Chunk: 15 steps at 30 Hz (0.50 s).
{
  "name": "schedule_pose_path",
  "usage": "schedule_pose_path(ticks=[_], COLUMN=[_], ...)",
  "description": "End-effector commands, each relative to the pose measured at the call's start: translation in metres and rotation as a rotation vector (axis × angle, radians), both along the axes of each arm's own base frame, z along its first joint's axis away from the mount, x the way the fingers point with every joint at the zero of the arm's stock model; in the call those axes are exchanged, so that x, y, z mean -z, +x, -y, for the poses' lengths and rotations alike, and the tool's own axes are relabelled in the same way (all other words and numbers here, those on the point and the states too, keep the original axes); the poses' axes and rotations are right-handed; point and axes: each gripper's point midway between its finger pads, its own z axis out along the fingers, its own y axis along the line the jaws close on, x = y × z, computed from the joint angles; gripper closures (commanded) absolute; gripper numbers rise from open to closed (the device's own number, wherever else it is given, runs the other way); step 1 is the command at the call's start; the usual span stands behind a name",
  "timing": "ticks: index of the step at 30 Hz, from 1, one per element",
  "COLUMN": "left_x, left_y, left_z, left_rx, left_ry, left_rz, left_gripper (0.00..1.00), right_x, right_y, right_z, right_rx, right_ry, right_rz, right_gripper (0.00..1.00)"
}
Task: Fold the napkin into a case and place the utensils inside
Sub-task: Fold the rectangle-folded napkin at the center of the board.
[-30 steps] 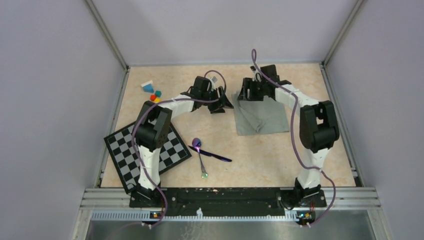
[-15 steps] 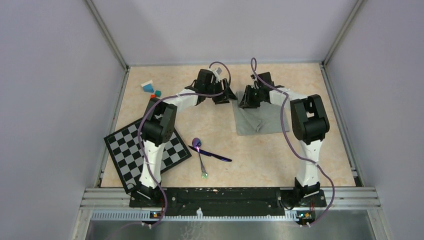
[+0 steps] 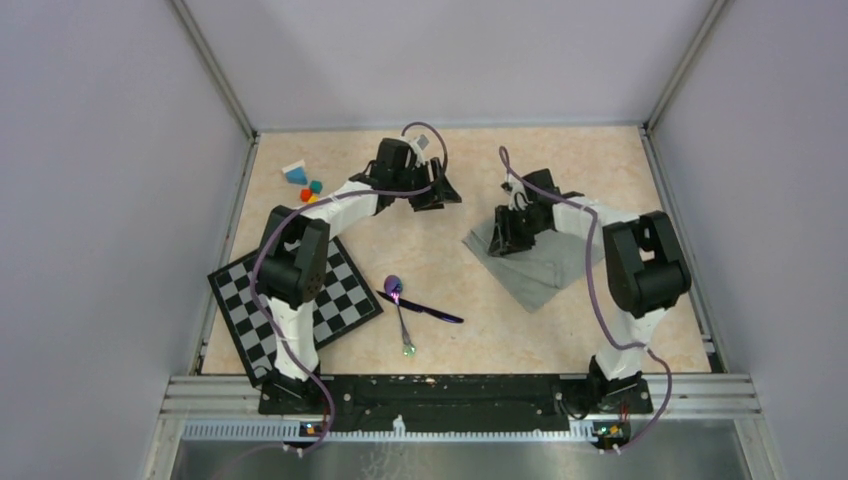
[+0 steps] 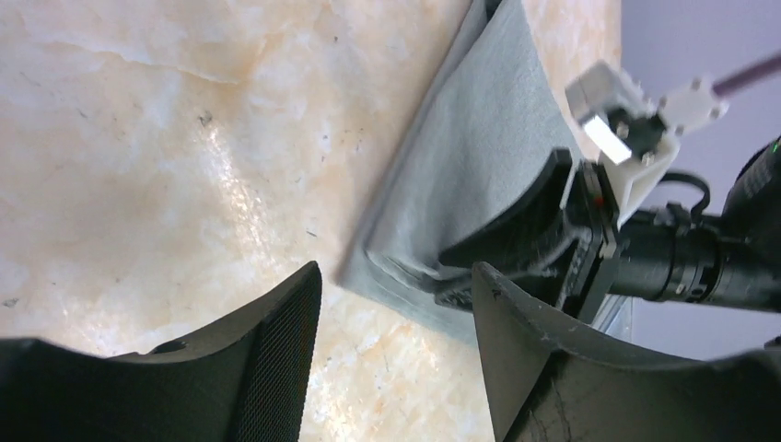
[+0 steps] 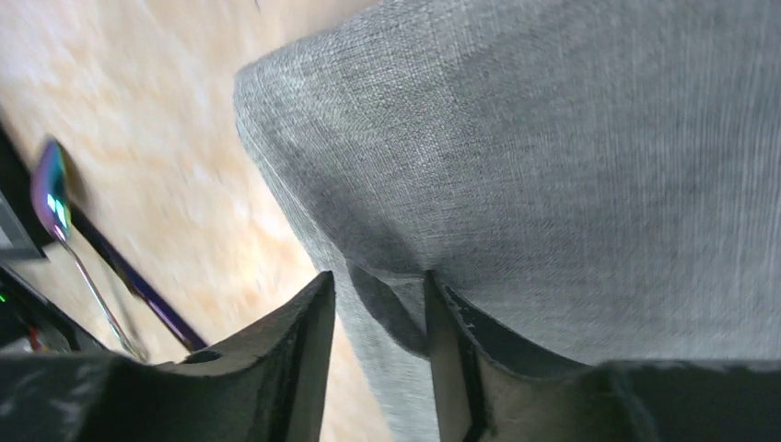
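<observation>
The grey-green napkin (image 3: 545,265) lies crumpled and turned like a diamond on the right half of the table. My right gripper (image 3: 510,238) is at its far left corner, partly open, with the cloth (image 5: 553,138) loose below its fingers (image 5: 304,331). My left gripper (image 3: 437,192) is open and empty over bare table, to the left of the napkin (image 4: 470,166) and apart from it. The purple spoon (image 3: 401,305) and the dark straight piece (image 3: 425,309) lie crossed near the table's middle front; both show in the right wrist view, the spoon (image 5: 48,189) and the stick (image 5: 138,285). No folded case shows.
A black-and-white checkered board (image 3: 340,300) lies at the front left under the left arm. Small coloured blocks (image 3: 305,185) sit at the back left. Metal rails edge the table on both sides and at the front.
My right gripper has pulled the napkin's far corner toward the front, and the cloth has turned into a diamond shape. My left gripper has hardly moved and stays to the left of the napkin.
</observation>
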Motion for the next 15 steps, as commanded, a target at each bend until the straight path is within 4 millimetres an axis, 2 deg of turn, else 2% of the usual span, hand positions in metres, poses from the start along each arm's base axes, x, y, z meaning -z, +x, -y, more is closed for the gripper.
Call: schedule_pose_path(ticks=[1,3,5,7,10,12,15], left_x=[-0.014,-0.008,0.001,0.015,0.027,0.031,0.039], left_y=[-0.011,-0.017,-0.022,-0.031,-0.046,-0.053,-0.057], left_z=[0.001,0.009,0.026,0.042,0.062,0.070,0.074], left_rx=[0.027,0.061,0.121,0.175,0.232,0.252,0.255], left_ry=[-0.017,-0.016,-0.008,0.011,0.008,0.014,0.018], left_rz=[0.033,0.026,0.017,-0.029,-0.056,-0.054,-0.060], left_gripper=[0.33,0.28,0.22,0.20,0.17,0.16,0.15], right_x=[-0.010,-0.045,-0.064,-0.065,-0.054,-0.044,-0.031], right_y=[-0.039,-0.029,-0.022,-0.018,-0.019,-0.018,-0.006], right_z=[0.050,0.055,0.070,0.107,0.157,0.171,0.168], right_rx=[0.073,0.146,0.269,0.463,0.650,0.672,0.636], right_ry=[-0.157,-0.117,-0.087,-0.064,-0.011,-0.028,-0.018], right_rz=[-0.014,0.089,0.142,0.137,0.107,0.102,0.086], right_gripper=[0.52,0.41,0.32,0.30,0.29,0.29,0.33])
